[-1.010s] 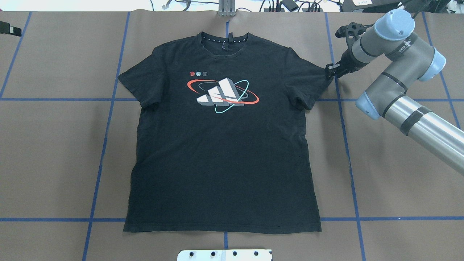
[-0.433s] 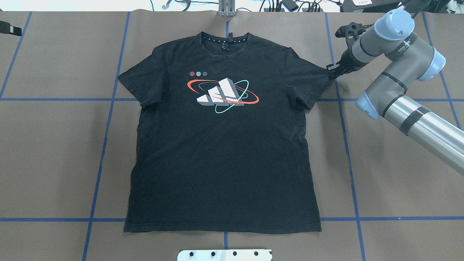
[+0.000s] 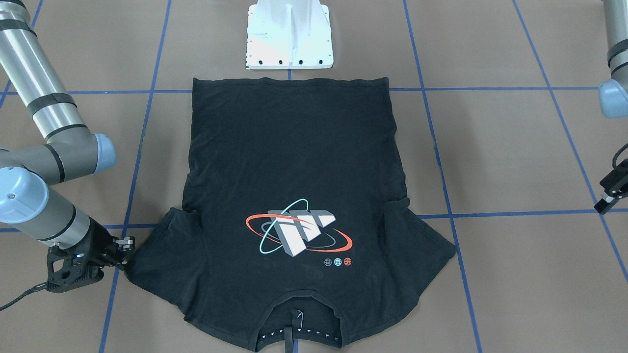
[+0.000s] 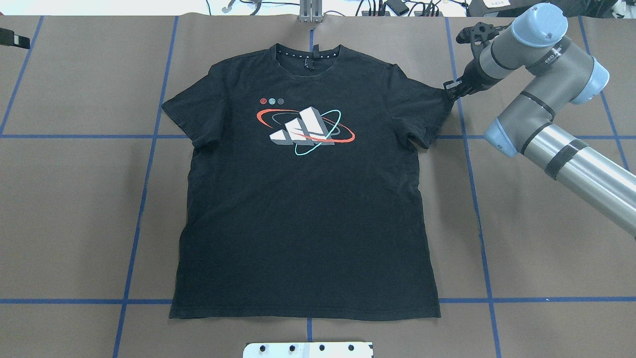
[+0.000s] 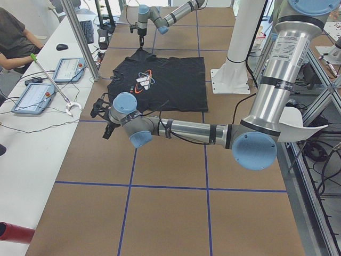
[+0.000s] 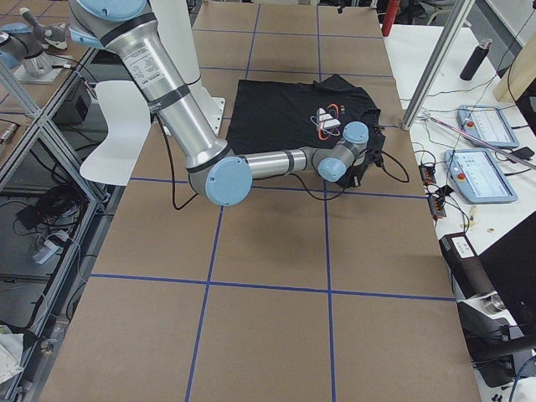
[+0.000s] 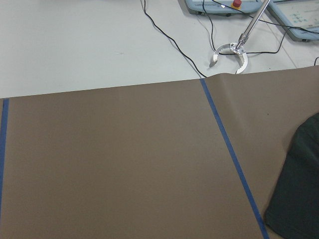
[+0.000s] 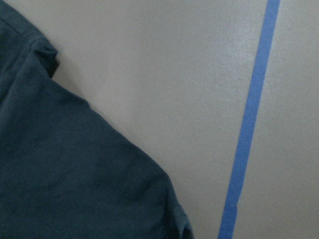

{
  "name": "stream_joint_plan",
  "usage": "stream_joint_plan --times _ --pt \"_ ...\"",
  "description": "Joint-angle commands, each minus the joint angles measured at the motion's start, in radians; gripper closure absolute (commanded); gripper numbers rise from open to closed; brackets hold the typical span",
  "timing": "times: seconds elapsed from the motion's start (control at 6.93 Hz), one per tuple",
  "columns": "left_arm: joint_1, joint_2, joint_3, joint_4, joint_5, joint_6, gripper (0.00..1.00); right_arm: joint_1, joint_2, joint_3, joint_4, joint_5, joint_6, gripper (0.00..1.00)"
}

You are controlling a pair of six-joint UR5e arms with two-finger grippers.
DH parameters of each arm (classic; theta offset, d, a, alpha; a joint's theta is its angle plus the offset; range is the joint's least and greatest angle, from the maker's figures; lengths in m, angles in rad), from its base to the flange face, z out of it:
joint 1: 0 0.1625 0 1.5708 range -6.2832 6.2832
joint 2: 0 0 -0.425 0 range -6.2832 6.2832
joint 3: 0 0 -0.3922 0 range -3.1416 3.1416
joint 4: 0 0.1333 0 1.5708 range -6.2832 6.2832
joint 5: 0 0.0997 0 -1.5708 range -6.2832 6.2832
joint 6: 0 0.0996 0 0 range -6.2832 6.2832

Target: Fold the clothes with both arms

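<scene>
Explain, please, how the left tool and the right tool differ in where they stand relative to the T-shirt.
The right tool is at a sleeve edge of the T-shirt; the left tool stands clear, bare table between. The right tool shows overhead; the left tool shows only its tip. Both are black.

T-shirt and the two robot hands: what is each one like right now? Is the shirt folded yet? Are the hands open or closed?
T-shirt: spread flat, logo up, not folded.
right gripper: at the tip of one sleeve; shut.
left gripper: away from the shirt; cannot tell if open or shut.
</scene>
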Motion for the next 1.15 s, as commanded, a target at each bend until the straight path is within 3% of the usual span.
stream_joint_plan --times 0.0,0.14,0.72,0.87,1.01 --pt "0.000 -0.002 0.000 0.000 0.000 -0.002 0.01 0.018 0.016 0.052 0.001 0.091 0.002 1.00" --pt "0.000 -0.002 0.001 0.000 0.000 0.000 0.01 0.020 0.025 0.066 0.001 0.132 0.006 1.00" --pt "-0.002 -0.001 0.001 0.000 0.000 0.000 0.01 -0.075 0.123 0.079 0.000 0.131 0.141 1.00" --pt "0.000 0.001 0.001 0.002 0.000 0.000 0.01 -0.118 0.161 0.073 -0.005 0.104 0.176 1.00" --pt "0.000 0.001 0.003 0.002 0.002 0.002 0.01 -0.153 0.201 0.055 -0.011 0.009 0.227 1.00"
